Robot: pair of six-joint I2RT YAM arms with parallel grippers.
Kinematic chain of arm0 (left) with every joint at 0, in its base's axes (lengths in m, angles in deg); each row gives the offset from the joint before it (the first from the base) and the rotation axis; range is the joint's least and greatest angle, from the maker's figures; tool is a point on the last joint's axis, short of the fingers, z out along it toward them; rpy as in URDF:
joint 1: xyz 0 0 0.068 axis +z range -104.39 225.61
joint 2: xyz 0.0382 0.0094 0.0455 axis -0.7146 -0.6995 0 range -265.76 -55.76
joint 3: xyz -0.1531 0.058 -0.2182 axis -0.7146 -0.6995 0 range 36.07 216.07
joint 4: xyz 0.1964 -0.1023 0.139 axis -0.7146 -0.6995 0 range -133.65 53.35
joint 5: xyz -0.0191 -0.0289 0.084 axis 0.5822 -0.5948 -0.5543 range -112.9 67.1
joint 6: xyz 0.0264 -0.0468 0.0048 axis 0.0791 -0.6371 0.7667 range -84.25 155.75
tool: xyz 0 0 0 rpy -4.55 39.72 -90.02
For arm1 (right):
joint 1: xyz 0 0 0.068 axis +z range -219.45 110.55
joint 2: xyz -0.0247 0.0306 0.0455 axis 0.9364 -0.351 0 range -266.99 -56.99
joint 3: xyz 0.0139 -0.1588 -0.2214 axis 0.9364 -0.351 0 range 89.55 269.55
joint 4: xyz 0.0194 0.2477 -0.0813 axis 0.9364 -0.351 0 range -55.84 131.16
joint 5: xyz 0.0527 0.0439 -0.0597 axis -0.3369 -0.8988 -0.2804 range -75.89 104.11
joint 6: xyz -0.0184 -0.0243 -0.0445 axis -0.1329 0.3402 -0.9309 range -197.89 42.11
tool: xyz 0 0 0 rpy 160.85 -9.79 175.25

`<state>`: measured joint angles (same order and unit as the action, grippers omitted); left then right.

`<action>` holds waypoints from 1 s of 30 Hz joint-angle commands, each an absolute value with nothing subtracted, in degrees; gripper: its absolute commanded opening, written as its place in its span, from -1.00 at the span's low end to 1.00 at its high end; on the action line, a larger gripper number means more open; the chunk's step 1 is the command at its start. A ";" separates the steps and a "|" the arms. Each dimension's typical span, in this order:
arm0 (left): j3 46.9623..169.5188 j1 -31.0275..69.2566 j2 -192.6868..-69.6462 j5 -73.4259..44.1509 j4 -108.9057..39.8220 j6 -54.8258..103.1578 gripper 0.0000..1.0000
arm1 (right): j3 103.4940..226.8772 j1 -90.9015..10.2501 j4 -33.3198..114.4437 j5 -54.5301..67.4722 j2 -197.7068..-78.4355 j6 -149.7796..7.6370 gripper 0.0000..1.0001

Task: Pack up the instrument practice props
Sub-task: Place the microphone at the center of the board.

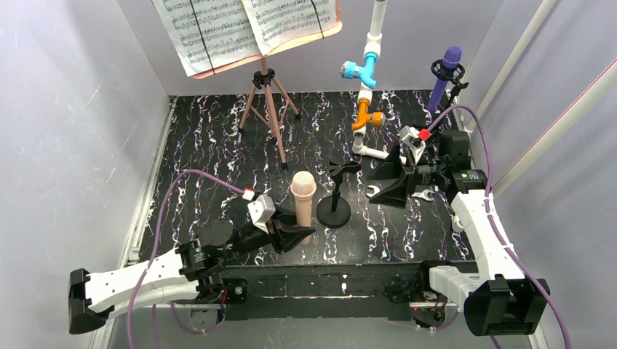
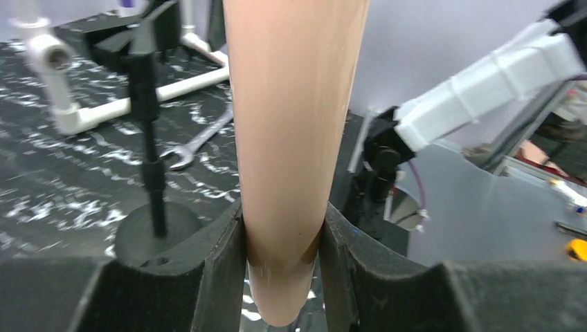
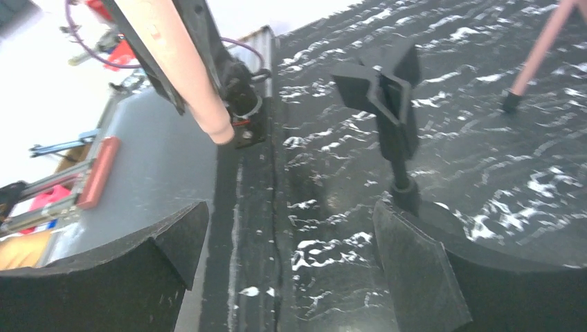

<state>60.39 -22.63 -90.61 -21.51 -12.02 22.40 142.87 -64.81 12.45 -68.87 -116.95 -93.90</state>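
My left gripper (image 1: 295,234) is shut on the handle of the peach microphone (image 1: 303,202), which stands upright just left of a black mic holder (image 1: 334,206) on a round base. In the left wrist view both fingers (image 2: 221,277) press the peach microphone's (image 2: 291,131) lower end. My right gripper (image 1: 389,183) is open and empty, right of that holder (image 3: 389,104). A purple microphone (image 1: 446,73) sits in a second black holder at the back right. The salmon music rest (image 1: 268,102) stands on tripod legs at the back left, with music sheets (image 1: 240,25) on it.
A white pipe with blue and orange valves (image 1: 367,80) rises at the back centre. A silver wrench (image 1: 423,195) lies under my right gripper, also seen in the left wrist view (image 2: 201,142). Grey walls close in the black marbled table (image 1: 204,145) on both sides.
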 commanded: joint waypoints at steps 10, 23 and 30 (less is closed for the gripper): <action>60.41 -10.36 -89.21 -48.52 -31.46 19.11 -1.00 | 137.39 -65.33 3.40 -48.74 -117.99 -117.21 0.97; 63.18 38.62 -116.03 -17.08 -17.87 -8.77 -1.00 | 133.14 -65.32 6.28 -44.20 -119.32 -119.39 0.97; 79.97 49.95 -141.72 -14.25 -22.58 -10.44 -1.00 | 133.48 -65.15 4.84 -42.25 -118.60 -120.61 0.97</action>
<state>70.07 45.84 -131.70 -17.99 -21.58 -7.50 132.84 -65.00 5.04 -43.27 -119.38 -118.86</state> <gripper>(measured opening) 0.346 0.983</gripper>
